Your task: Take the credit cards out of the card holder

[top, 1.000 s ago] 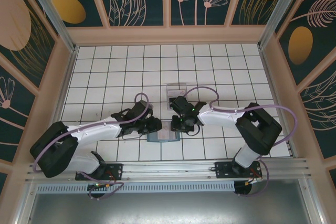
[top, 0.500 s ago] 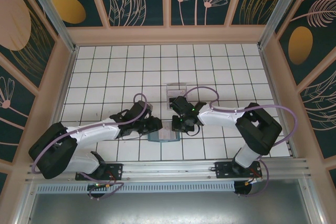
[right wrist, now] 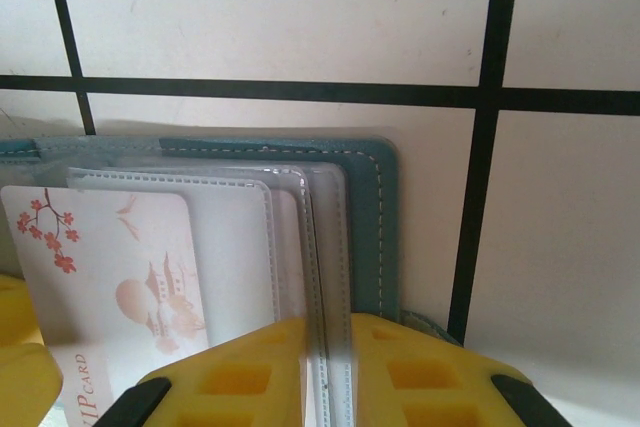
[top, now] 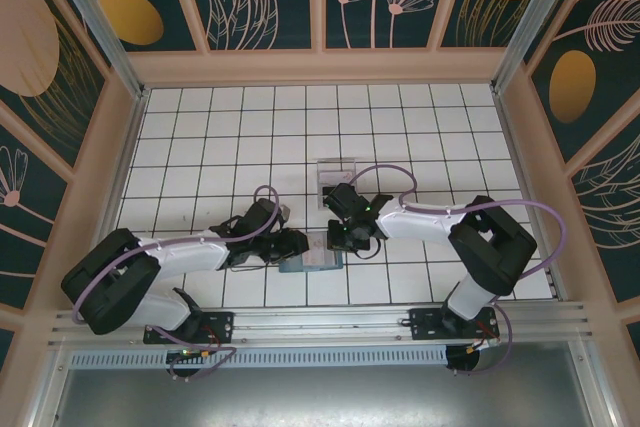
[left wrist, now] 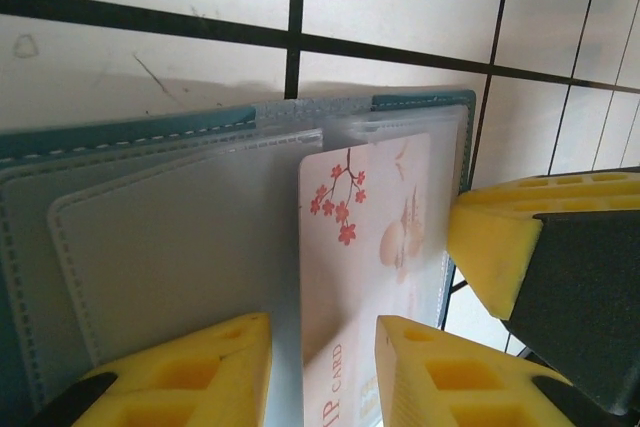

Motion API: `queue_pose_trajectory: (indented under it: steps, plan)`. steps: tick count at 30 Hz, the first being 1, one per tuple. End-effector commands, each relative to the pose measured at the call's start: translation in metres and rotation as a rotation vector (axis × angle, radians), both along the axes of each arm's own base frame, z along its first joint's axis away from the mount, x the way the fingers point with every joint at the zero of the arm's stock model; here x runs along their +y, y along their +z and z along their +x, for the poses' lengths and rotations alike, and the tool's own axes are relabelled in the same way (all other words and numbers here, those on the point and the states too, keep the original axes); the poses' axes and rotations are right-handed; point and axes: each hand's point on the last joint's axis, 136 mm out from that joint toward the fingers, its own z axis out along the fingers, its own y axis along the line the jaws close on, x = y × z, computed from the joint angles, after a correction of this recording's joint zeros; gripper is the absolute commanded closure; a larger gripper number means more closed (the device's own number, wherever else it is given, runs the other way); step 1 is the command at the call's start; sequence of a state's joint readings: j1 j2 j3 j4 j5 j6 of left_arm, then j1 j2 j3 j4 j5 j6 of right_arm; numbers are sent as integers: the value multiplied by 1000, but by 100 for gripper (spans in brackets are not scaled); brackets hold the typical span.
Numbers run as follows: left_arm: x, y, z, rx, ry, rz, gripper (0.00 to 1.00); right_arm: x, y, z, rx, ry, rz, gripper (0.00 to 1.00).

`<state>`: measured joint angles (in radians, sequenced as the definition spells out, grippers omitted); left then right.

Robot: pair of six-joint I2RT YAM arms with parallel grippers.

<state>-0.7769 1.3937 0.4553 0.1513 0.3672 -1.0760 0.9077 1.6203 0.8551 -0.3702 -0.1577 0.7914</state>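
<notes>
The card holder (top: 312, 261) lies open on the tiled floor between both grippers, teal outside (right wrist: 370, 217) with clear sleeves inside (left wrist: 150, 247). One of the credit cards (left wrist: 365, 237), pale with red blossoms and "CARD" lettering, sits in a sleeve (right wrist: 110, 267). My left gripper (left wrist: 322, 377) stands over the holder's left half (top: 297, 245), jaws apart, and the card's left edge runs through the gap. My right gripper (right wrist: 330, 377) comes from the right (top: 338, 240) and is shut on the upright edges of the clear sleeves. Its yellow finger (left wrist: 490, 247) shows beside the card.
A clear plastic tray (top: 335, 175) sits just behind the right gripper. Bare white tiles (top: 230, 137) spread to the back and both sides. Wooden walls (top: 130, 127) ring the floor, and a metal rail (top: 320, 322) runs along the near edge.
The right gripper has closed onto the clear sleeves. The left arm has shifted a little lower and toward the holder. The card holder has hardly moved.
</notes>
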Motion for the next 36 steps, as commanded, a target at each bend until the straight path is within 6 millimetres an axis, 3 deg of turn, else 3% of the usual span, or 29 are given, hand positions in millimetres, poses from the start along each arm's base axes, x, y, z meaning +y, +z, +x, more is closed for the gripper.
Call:
queue_pose_trajectory:
  steps: [1,18,36]
  plan:
    - [-3,-3,-5,20,-14,-37,67,-7,-15,-7,26,6,-55,82]
    - [-11,4,-2,3,-21,-105,79,-10,-18,-10,33,1,-58,83]
    - [8,-4,-4,-9,4,-6,93,-17,-21,-10,29,-12,-86,85]
